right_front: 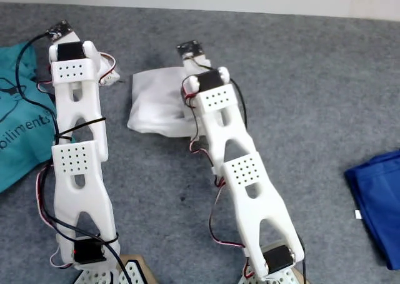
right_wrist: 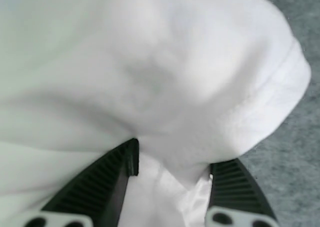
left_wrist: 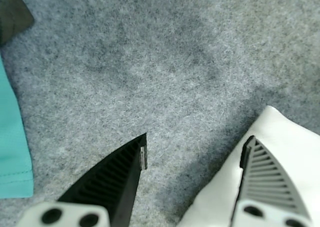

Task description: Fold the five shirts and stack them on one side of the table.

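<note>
Two hands sit at the desk's (right_front: 300, 77) far middle. I see my right hand (right_wrist: 177, 162) part open at a fold of the white shirt (right_wrist: 150, 62); my left hand (left_wrist: 195, 149) gapes wide, empty, at its edge.

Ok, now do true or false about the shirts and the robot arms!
1. The white shirt lies on the grey table. True.
2. The teal shirt is beside the right arm. False: it is beside the left arm; the blue shirt is on the right side.
3. The left end effector is shut. False: it is open.
4. The three shirts lie apart, not stacked. True.
</note>
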{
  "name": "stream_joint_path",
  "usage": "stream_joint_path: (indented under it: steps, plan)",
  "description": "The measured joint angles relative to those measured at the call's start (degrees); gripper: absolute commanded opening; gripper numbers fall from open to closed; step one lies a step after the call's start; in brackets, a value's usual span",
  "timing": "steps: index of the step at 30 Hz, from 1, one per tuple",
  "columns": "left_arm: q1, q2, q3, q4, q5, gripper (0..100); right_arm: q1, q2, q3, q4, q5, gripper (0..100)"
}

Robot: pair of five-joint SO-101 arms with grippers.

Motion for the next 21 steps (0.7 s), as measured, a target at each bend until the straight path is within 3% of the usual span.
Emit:
stream_joint_path:
  steps: [4, 10, 21]
  plan:
    - [0.0, 0.0, 0.0, 0.0, 0.0, 31, -0.8, 0.0, 0.0, 0.0, 0.0, 20.0]
    - [0.0, 0.0, 0.0, 0.0, 0.0, 31, -0.8, -0.1, 1.1, -1.4, 2.1, 0.5]
    - [0.0, 0.0, 0.0, 0.0, 0.0, 31, 0.6, -0.3, 1.5, 0.0, 4.1, 0.9]
